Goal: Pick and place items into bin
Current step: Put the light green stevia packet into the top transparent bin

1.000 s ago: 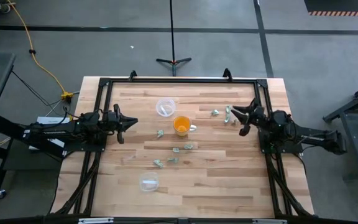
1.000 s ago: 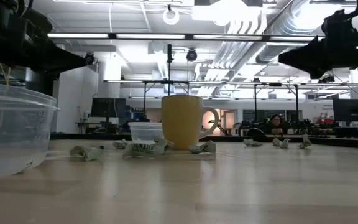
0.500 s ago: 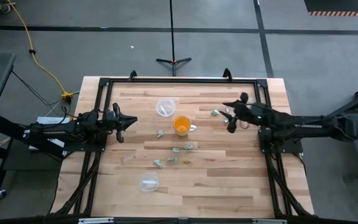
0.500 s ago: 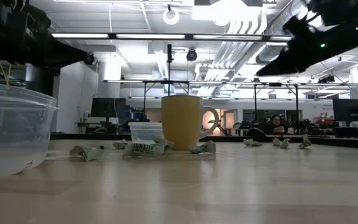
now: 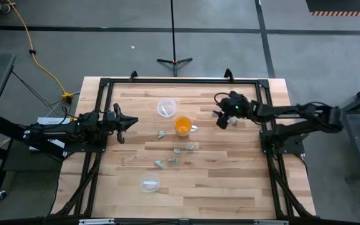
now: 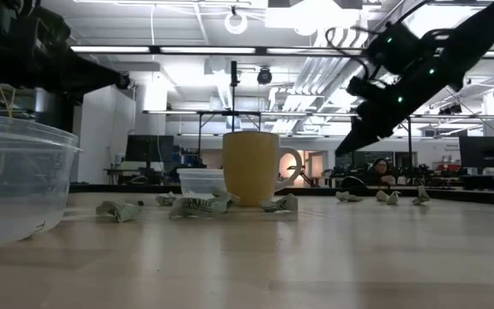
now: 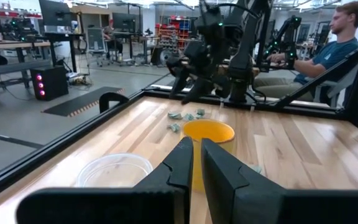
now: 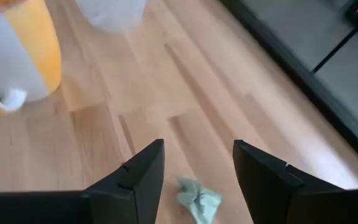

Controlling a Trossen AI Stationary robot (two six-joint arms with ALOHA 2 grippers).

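Currently, the right pincer (image 5: pixel 221 117) is extended over the counter (image 5: pixel 217 178), positioned above the far-right group of items. Its two fingers (image 8: pixel 143 174) are spread apart, and one crumpled pale green-grey item (image 8: pixel 199 198) lies on the wood directly in the gap between them, not yet touched. In the low view the right pincer (image 6: pixel 350 142) hangs clear of the counter surface, angled downward.

The left pincer (image 5: pixel 125 123) waits near the left edge of the counter. Its fingers (image 7: pixel 180 165) are pressed nearly together, with only a narrow slit showing, and they hold nothing.

Item locations, high view:
- One item (image 5: pixel 217 113) lies just beside the right pincer, on the side away from the cup.
- One item (image 5: pixel 160 134) lies near the orange cup (image 5: pixel 182 126), toward the left arm.
- Two items (image 5: pixel 189 147) lie close together on the near side of the cup.
- Two more items (image 5: pixel 159 164) lie farther toward the near edge.

Two clear containers stand on the counter: a round bowl (image 5: pixel 165 107) just beyond the cup, and a second clear tub (image 5: pixel 149 183) near the front edge, well apart from the cup. In the low view a large clear bin (image 6: pixel 15 176) fills the left foreground; it is the clear tub near the front edge.

A person (image 7: pixel 328 37) sits beyond the counter in the left wrist view.
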